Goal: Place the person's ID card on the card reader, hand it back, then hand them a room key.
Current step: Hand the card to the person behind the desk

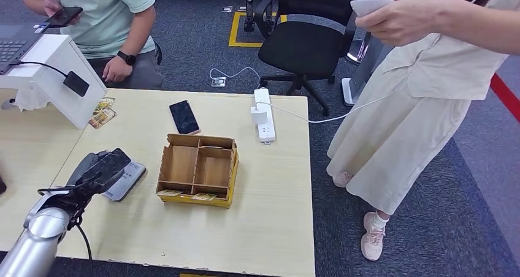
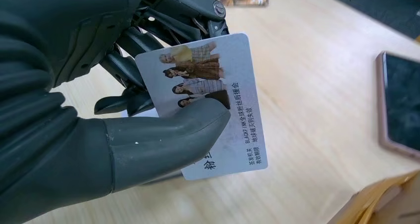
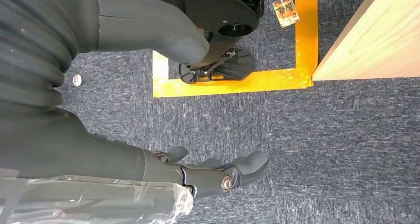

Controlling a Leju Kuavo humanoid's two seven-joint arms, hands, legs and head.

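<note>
Now the left hand pinches the ID card between thumb and fingers, hovering right over the card reader, while the empty right hand hangs open by the floor.

The right hand hangs over dark blue-grey carpet with nothing in it, its thick grey thumb set apart from the darker fingers, which lie loosely extended. Crinkled clear plastic wrap covers the arm just behind the fingers. On the carpet yellow tape marks out a right-angled border, a small printed card lies just beside one strip, and the corner of a light wooden tabletop meets the tape's corner.
</note>
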